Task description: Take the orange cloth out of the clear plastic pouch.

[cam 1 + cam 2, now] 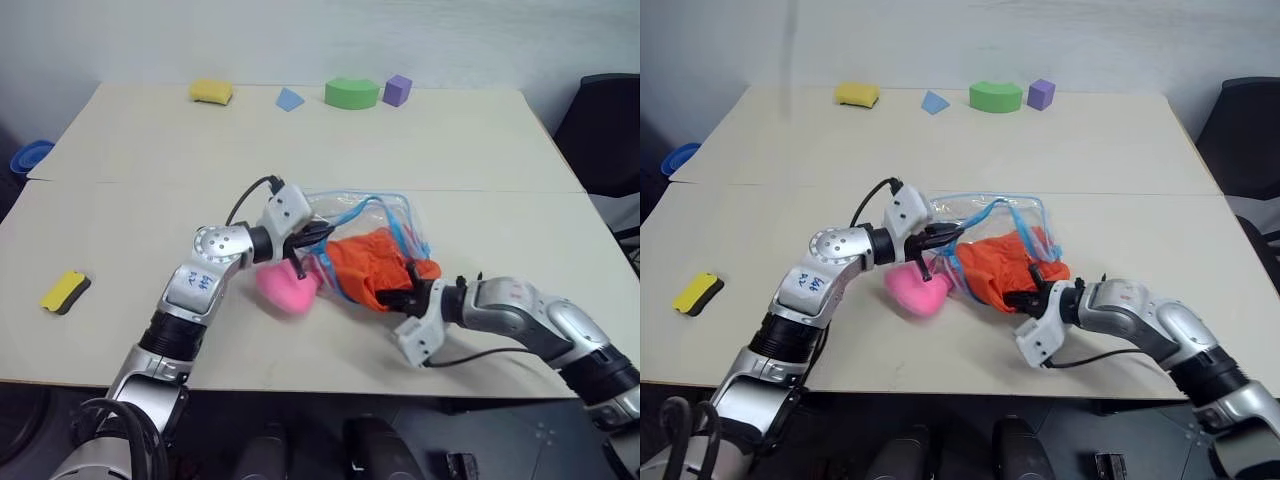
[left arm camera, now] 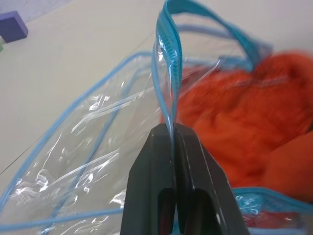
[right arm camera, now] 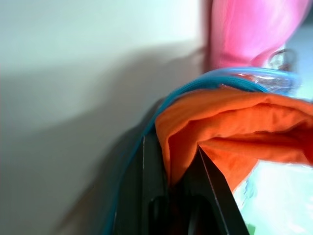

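Bulging from the mouth of the clear plastic pouch with blue zipper edging (image 1: 365,215), the wrinkled bright orange cloth (image 1: 372,263) lies partly inside, partly over the opening, near the middle of the pale tabletop (image 1: 450,140). The right gripper (image 3: 171,183) has its black fingers pinched on a fold of the cloth, judged ready to draw it out. The left gripper (image 2: 172,128), fingers pressed together on the pouch's blue edging, appears to anchor it. A pink foam lump (image 1: 288,288) rests just beside the pouch.
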`<state>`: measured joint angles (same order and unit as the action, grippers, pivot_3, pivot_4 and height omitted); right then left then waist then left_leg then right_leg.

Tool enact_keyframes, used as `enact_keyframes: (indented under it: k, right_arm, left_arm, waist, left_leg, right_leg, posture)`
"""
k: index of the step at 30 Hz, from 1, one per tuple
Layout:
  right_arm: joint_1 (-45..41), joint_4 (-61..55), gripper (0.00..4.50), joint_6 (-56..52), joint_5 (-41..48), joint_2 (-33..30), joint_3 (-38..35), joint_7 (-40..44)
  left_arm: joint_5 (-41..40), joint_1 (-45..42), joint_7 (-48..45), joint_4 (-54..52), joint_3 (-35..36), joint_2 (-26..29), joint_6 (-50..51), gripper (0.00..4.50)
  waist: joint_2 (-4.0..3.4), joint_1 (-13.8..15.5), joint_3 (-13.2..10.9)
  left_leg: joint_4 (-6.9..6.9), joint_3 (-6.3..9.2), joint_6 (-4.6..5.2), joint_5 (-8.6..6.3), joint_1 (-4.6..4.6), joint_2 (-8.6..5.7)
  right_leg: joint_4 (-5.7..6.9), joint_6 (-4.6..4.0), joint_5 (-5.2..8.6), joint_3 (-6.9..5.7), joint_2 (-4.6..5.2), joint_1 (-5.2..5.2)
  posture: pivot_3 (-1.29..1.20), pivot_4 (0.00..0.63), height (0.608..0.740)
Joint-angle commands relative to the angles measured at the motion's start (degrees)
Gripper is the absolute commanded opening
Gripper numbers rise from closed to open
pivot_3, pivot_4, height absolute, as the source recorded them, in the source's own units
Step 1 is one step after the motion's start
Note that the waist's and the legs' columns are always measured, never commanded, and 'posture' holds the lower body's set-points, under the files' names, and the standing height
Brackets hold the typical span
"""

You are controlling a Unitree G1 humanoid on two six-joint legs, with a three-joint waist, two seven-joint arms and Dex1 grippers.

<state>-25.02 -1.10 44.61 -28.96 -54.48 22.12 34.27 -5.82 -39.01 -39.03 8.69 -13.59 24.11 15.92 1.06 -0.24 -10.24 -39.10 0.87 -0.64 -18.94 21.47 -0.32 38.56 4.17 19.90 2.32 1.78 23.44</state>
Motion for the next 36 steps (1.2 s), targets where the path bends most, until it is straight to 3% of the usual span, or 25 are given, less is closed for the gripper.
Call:
enact_keyframes:
  k: [1, 6, 10, 14, 17, 23, 26, 28, 36]
  right_arm:
    - [4.5, -6.7, 0.03, 5.5, 7.6, -5.8, -2.5, 2.7]
    - [13.0, -10.0, 0.03, 6.2, 11.4, -12.8, -7.1, 4.7]
    - [25.5, -5.0, 0.03, 7.7, 13.7, -20.1, -20.5, 3.0]
    - [35.7, 4.6, 0.03, 8.9, 12.3, -21.9, -34.3, 1.6]
    - [36.7, 12.2, 0.03, 6.3, 9.3, -21.1, -39.6, -1.4]
    - [24.4, 17.4, 0.03, -12.6, 15.9, -9.7, -37.3, -4.6]
    - [21.1, 17.5, 0.03, -16.8, 8.9, -8.3, -35.8, -8.7]
    - [20.1, 17.2, 0.03, -18.9, 9.1, -7.4, -35.4, -9.1]
    - [22.2, 3.6, 0.03, -27.2, 21.4, 2.1, -30.1, 0.5]
  left_arm:
    - [2.6, 0.1, 2.2, 2.8, 0.7, -0.6, -1.6, 0.0]
    - [3.3, 0.6, 0.9, 3.1, 1.1, -0.3, -3.2, 0.0]
    - [3.1, 4.3, -3.3, -1.3, 0.9, 3.3, -4.9, 0.0]
    - [1.2, 9.5, -8.5, -8.3, 1.0, 7.3, -4.3, 0.0]
    - [0.2, 12.8, -11.7, -12.8, 1.0, 10.0, -3.7, 0.0]
    - [-2.2, 17.3, -18.6, -19.8, 0.0, 14.4, -2.4, 0.0]
    - [0.0, 17.0, -17.0, -18.9, 0.1, 14.5, -2.4, 0.0]
    - [0.2, 16.7, -16.6, -18.3, 0.6, 14.2, -2.2, 0.0]
    - [-4.0, 17.5, -17.4, -22.2, 2.0, 12.9, 3.3, 0.0]
  waist:
    - [0.02, 0.1, 0.0]
    - [0.02, 0.2, 0.0]
    - [-0.02, 0.2, 0.0]
    - [0.0, 0.0, 0.0]
    - [0.0, -0.1, 0.0]
    - [0.01, -1.1, 0.0]
    - [-0.35, -1.2, 0.0]
    - [-0.37, -1.2, 0.0]
    - [-0.37, -1.4, 0.0]
  left_leg:
    - [0.0, 0.0, 0.01, -0.01, 0.0, 0.0]
    - [-0.01, 0.0, 0.05, -0.02, 0.01, 0.0]
    - [0.02, -0.05, 0.05, -0.03, -0.04, 0.0]
    - [0.15, -0.24, 0.06, -0.03, -0.28, 0.06]
    - [0.26, -0.29, 0.29, -0.16, -0.4, 0.07]
    - [0.31, -0.38, 0.19, -0.11, -0.44, 0.18]
    - [0.31, -0.39, 0.19, -0.11, -0.42, 0.17]
    - [0.31, -0.43, 0.2, -0.12, -0.33, 0.14]
    - [0.33, -0.45, 0.21, -0.13, -0.3, 0.17]
  right_leg:
    - [-0.01, 0.0, 0.0, 0.0, 0.01, -0.01]
    - [-0.04, 0.0, 0.0, 0.01, 0.02, -0.05]
    - [0.01, 0.0, 0.0, 0.06, 0.0, -0.06]
    - [-0.04, 0.0, 0.0, 0.24, -0.07, -0.18]
    - [-0.13, 0.0, 0.0, 0.3, -0.1, -0.26]
    - [-0.16, -0.01, 0.0, 0.41, -0.22, -0.27]
    - [-0.14, -0.01, 0.0, 0.41, -0.2, -0.25]
    - [-0.08, 0.0, 0.0, 0.45, -0.2, -0.13]
    - [-0.02, 0.0, 0.0, 0.51, -0.24, -0.06]
  posture:
    - [0.0, 0.15, 0.74]
    - [0.0, 0.15, 0.74]
    - [0.0, 0.15, 0.74]
    - [0.0, 0.15, 0.74]
    - [0.0, 0.15, 0.74]
    - [0.0, 0.15, 0.74]
    - [0.0, 0.15, 0.74]
    - [0.0, 0.15, 0.74]
    - [0.0, 0.15, 0.74]
